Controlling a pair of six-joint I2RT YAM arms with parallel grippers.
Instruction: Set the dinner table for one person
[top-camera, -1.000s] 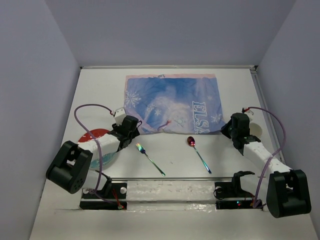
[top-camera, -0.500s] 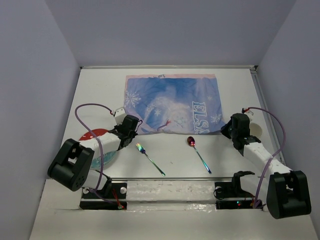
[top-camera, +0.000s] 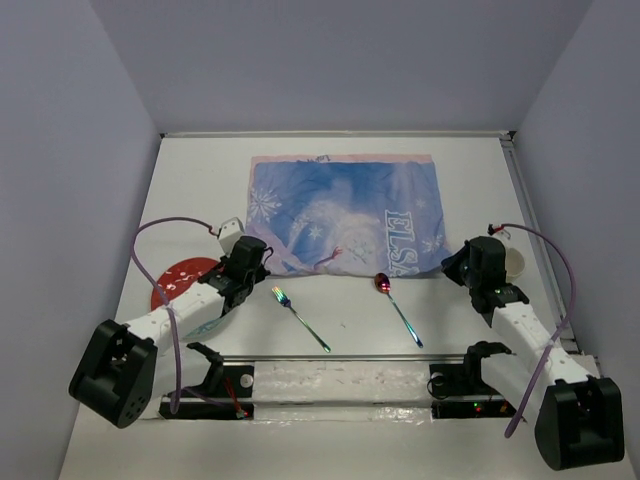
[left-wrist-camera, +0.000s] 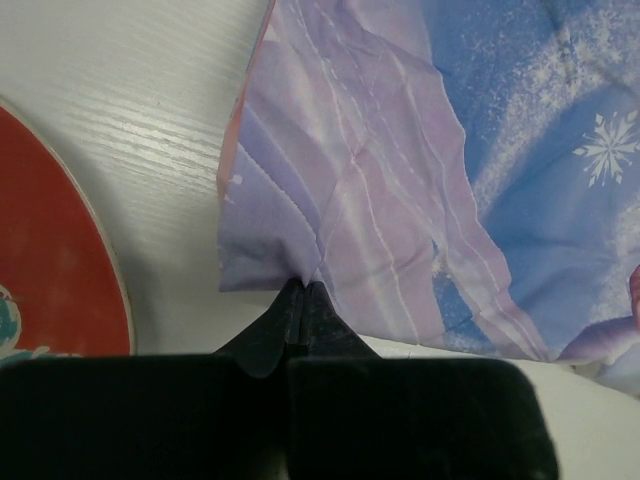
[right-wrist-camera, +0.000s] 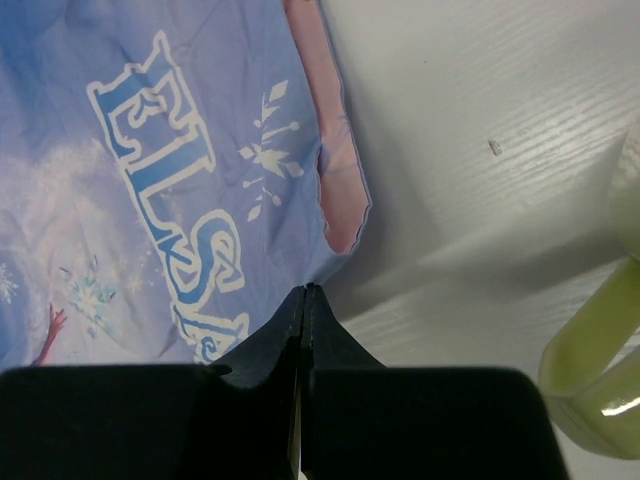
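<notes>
Left hand (left-wrist-camera: 303, 290) pinched shut on mat (top-camera: 345, 210) near-left corner; right hand (right-wrist-camera: 303, 292) likewise on near-right corner. Mat toward counter (top-camera: 200, 180) far edge.

We are seeing bright, even light across the white surface (top-camera: 200, 180), with soft shadows; both wrist views' near foregrounds are blurring.

Both arms are drawn back toward the near edge, with their big rear joints lower in the top view. The left end effector (left-wrist-camera: 305, 288), clamped on the near left corner of the blue snowflake-printed cloth mat (top-camera: 345, 205), is now nearer and slightly further left. The right end effector (right-wrist-camera: 303, 290), clamped at the near right corner, is nearer too. The mat has slid a little nearer across the matte white surface (top-camera: 200, 190). More of the red round plate (top-camera: 180, 275) now shows.
</notes>
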